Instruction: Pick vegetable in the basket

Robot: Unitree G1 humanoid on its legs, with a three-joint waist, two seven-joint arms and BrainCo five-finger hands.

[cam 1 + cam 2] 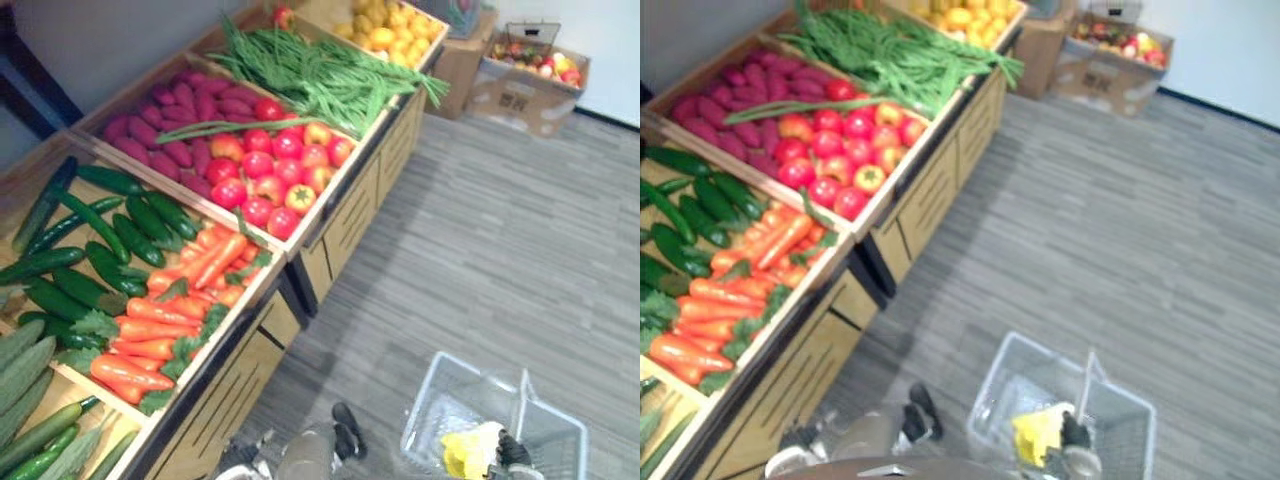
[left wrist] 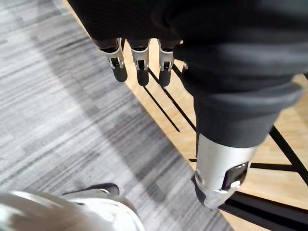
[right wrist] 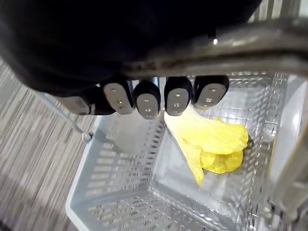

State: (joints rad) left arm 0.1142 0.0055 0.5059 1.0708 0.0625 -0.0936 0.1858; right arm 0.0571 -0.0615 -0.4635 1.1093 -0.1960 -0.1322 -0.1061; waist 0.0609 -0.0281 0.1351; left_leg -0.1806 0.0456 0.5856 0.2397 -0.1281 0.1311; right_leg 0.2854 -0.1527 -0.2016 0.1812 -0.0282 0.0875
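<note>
Yellow vegetable (image 3: 216, 144): one, lying flat on the bottom of the basket (image 1: 440, 385), right under the right robot hand (image 3: 147, 101).
Basket: one, clear with holes in the walls, over the grey floor (image 1: 500, 260), near the front of the table (image 1: 345, 225).
Handle (image 3: 231, 53): one grey bar across the top of the basket.
Right robot hand: fingers curled round the handle, carrying the basket.
Left robot hand (image 2: 143, 72): fingers straight and loose, holding nothing, hanging low just beside the wooden front of the table.
Way to the next vegetable: up on the table, on the robot's left of the basket; left robot hand nearer and free, so likely the one to reach.
Carrots (image 1: 150, 330): many, lying flat, long side mostly across their box; nearest heap to the front edge.
Cucumbers (image 1: 100, 240): many, lying slanted, just behind the carrots.
Tomatoes (image 1: 270, 170): many, in the next box along.
Purple roots (image 1: 170, 125): many, beside the tomatoes.
Green beans (image 1: 310, 65): one big heap, farther along.
Cardboard boxes (image 1: 520, 95): two, on the floor, well apart from the basket.
</note>
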